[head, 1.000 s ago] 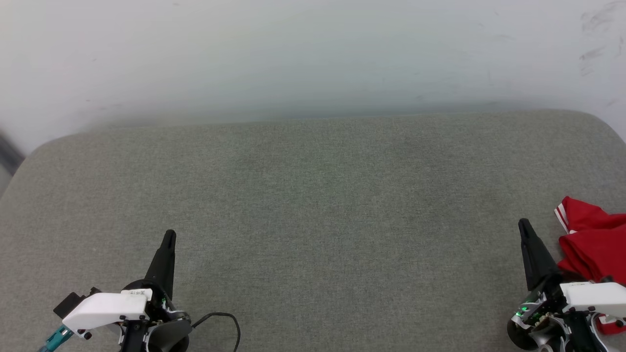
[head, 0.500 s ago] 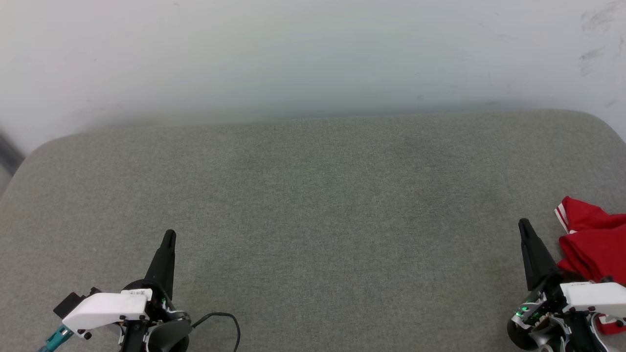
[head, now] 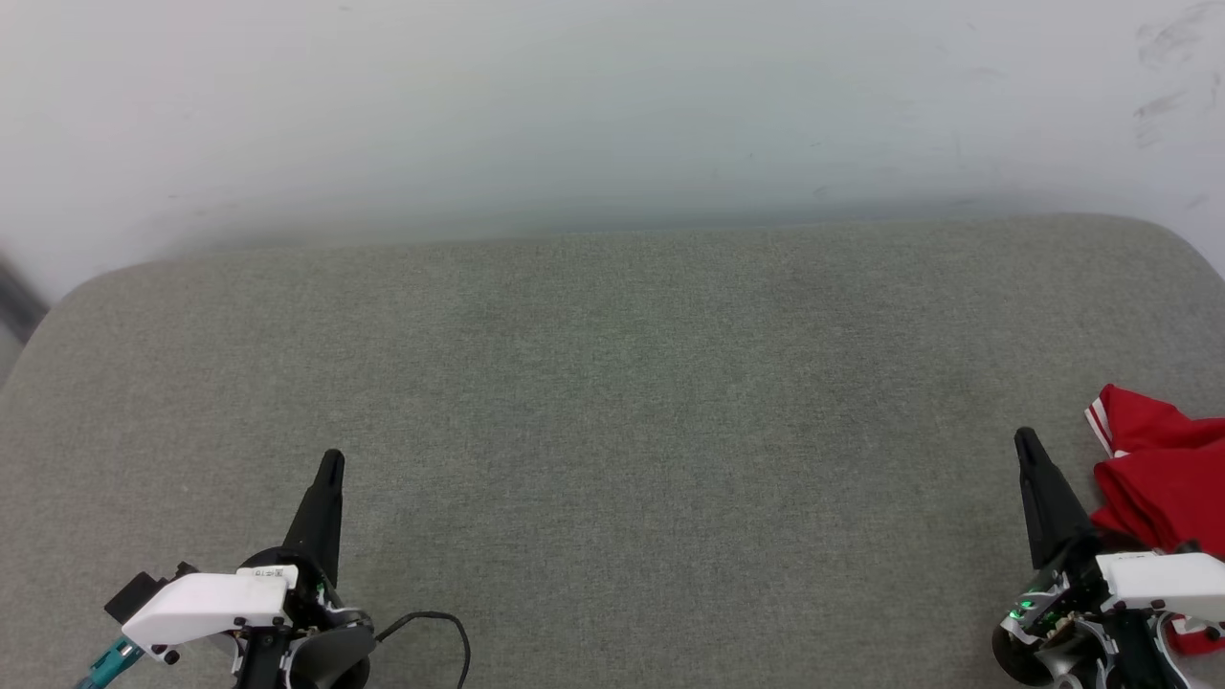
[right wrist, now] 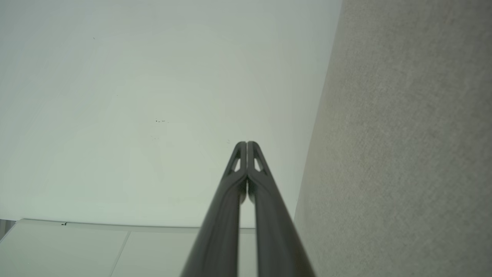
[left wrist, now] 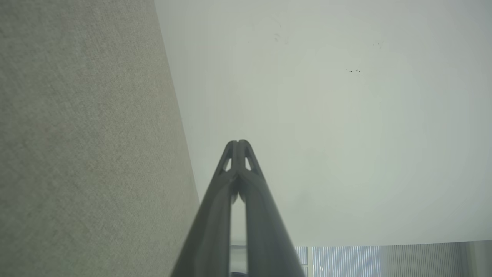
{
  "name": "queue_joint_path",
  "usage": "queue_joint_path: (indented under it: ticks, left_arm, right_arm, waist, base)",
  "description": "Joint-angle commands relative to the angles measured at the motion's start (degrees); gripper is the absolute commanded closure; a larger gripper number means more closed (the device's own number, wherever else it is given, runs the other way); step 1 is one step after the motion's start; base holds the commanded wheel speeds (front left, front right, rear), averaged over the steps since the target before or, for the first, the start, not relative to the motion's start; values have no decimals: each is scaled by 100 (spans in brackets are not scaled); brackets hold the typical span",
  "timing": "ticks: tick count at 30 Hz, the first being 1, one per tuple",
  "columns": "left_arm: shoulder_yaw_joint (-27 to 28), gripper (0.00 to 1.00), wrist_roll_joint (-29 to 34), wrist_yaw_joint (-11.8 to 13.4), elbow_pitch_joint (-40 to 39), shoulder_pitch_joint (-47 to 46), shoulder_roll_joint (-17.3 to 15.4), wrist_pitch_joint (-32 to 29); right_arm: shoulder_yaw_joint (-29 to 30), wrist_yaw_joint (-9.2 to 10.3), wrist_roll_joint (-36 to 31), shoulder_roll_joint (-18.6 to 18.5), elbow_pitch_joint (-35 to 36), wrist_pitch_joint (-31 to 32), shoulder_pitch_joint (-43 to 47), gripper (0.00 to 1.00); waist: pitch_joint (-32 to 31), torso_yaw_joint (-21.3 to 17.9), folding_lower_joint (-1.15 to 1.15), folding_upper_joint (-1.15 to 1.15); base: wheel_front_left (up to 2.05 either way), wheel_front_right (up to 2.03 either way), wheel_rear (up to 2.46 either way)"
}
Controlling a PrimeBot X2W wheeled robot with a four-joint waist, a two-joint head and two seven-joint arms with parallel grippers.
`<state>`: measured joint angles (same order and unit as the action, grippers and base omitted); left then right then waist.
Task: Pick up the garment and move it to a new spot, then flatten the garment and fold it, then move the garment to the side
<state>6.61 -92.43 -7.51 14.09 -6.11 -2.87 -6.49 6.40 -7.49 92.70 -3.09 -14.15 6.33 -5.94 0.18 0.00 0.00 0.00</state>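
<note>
Left jaws: the left gripper [head: 331, 461] is held at the near left well above the grey upholstered surface [head: 622, 383], with its two dark fingers pressed together and nothing between them.
Right jaws: the right gripper [head: 1024, 440] sits at the near right, also closed tip to tip and empty.
Cable: a black cable [head: 450, 627] loops by the left wrist. It could snag if that arm sweeps wide.
Garment: the red garment [head: 1163, 469] lies crumpled just to the right of the right gripper. Striped trim shows at its far corner. The picture edge cuts part of it off, and the white wrist housing covers another part.
Pick risk: both pairs of jaws must part first. If they go into the heap closed, they would likely shove the thin fabric instead of catching it.
Edge risk: the heap looks close to the surface's right side, so a sideways nudge could slide it off.
Grip risk: pinching a single layer of a bunched shirt may let it unroll, drag or twist during the carry.
Reach risk: the left gripper is well apart from the garment, so a two-handed lift needs a long cross-reach.
Far: the middle of the surface is open, and a white wall [head: 574, 115] stands behind it.
</note>
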Motion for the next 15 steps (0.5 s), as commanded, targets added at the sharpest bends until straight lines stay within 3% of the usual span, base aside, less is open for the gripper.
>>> queue_joint_path:
  ticks: [1,15]
  left_arm:
    - [13,100,11,-15,2,-36,13,-33]
    - [13,100,11,-15,1,-36,13,-29]
  right_arm:
    - [7,0,-38,18,-5,14,-63,100]
    - [9,0,-37,19,-5,18,-63,100]
  waist:
    - [0,0,0,0]
    - [0,0,0,0]
  base:
    - [0,0,0]
    - [0,0,0]
